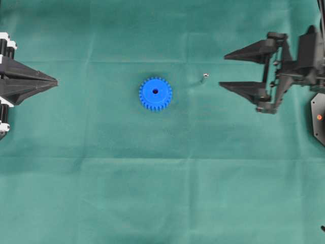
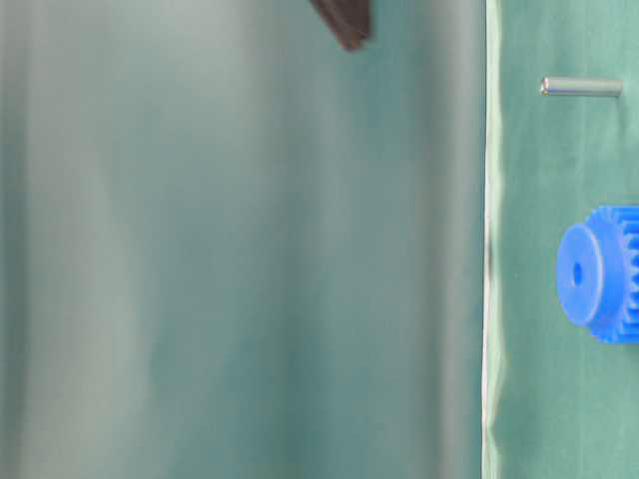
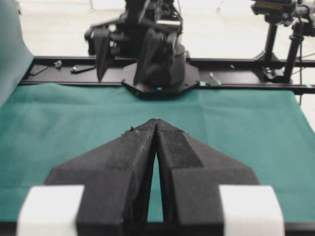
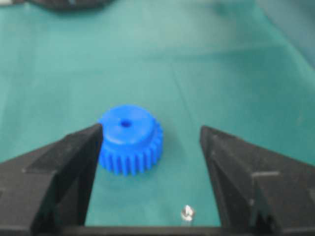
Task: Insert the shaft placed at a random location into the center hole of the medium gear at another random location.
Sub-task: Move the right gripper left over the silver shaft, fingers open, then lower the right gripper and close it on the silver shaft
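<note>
The blue medium gear [image 1: 155, 94] lies flat on the green cloth, hub up, its center hole [image 1: 155, 92] dark and unfilled. The shaft [image 1: 205, 76] stands on end to the gear's right, apart from it. My right gripper [image 1: 223, 70] is open just right of the shaft, not touching it. In the right wrist view the gear [image 4: 129, 139] and its center hole [image 4: 126, 123] sit ahead near the left finger, with the shaft [image 4: 187, 212] low between the wide jaws of the gripper [image 4: 150, 128]. My left gripper [image 1: 56, 81] is shut and holds nothing at the left edge; its tips [image 3: 156, 120] meet.
The table-level view is turned sideways and shows the shaft [image 2: 581, 87], the gear [image 2: 599, 273] and one dark fingertip [image 2: 344, 22]. The right arm's base [image 3: 157, 73] and a black rail [image 3: 246, 64] stand at the far side of the cloth.
</note>
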`<state>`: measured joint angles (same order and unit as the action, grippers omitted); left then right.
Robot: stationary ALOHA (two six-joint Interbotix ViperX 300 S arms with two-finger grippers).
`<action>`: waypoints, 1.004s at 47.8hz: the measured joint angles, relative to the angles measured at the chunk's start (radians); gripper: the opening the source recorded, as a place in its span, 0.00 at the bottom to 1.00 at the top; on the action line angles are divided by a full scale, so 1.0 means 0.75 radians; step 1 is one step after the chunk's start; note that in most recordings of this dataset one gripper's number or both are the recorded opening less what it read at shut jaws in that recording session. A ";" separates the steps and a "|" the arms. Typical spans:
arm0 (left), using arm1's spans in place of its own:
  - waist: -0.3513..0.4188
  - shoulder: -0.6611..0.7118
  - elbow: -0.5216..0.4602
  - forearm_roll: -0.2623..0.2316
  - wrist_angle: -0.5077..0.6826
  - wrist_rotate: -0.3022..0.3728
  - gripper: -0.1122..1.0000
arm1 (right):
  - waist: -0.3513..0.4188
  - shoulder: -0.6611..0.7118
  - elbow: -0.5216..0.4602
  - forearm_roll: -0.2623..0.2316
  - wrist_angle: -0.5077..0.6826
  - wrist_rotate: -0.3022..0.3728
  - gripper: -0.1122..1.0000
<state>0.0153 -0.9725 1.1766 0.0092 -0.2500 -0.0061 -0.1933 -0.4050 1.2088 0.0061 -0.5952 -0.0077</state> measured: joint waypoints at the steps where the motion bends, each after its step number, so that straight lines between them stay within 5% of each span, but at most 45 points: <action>1: 0.000 0.000 0.002 0.002 0.000 0.000 0.10 | -0.002 0.039 0.000 0.004 -0.025 0.000 0.82; 19: 0.000 0.000 0.000 0.000 0.000 0.000 0.10 | -0.029 0.524 -0.045 0.090 -0.305 0.000 0.82; 40: 0.002 0.004 0.000 0.002 0.018 0.000 0.10 | -0.039 0.706 -0.096 0.119 -0.333 0.000 0.77; 43: 0.004 0.006 0.000 0.002 0.020 0.000 0.10 | -0.037 0.706 -0.096 0.119 -0.333 0.000 0.72; 48: 0.006 0.006 0.002 0.002 0.020 0.000 0.10 | -0.039 0.706 -0.096 0.119 -0.333 0.000 0.46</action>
<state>0.0199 -0.9679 1.1781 0.0107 -0.2347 -0.0061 -0.2224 0.1243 1.1367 0.0951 -0.8452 -0.0077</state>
